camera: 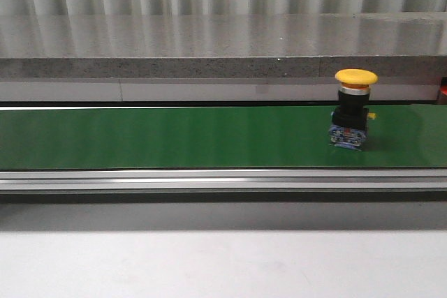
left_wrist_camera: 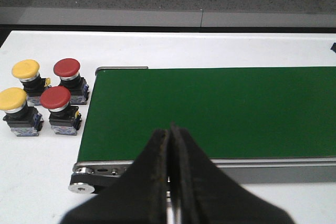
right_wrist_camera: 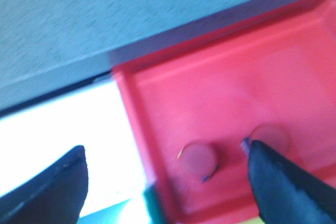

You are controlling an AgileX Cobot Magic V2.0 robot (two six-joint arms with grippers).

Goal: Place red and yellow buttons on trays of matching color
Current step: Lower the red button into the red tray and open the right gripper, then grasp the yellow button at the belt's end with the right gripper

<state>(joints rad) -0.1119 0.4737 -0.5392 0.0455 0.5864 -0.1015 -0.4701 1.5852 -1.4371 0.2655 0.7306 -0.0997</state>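
Yellow button (camera: 355, 108) stood upright on the green belt (camera: 174, 136), far right; the left gripper (left_wrist_camera: 169, 182) had its jaws pressed together; the right gripper (right_wrist_camera: 163, 182), jaws spread, hung over the red tray (right_wrist_camera: 220, 82) holding two red buttons (right_wrist_camera: 198, 159).

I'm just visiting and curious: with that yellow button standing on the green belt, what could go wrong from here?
The yellow button stands tall and narrow near the right end of the green belt, so it might tip or ride past the pickup spot. The right gripper is open over the red tray, where two red buttons already sit; bringing the yellow one there would be a colour mismatch. The right wrist view is blurred, so positions are uncertain.
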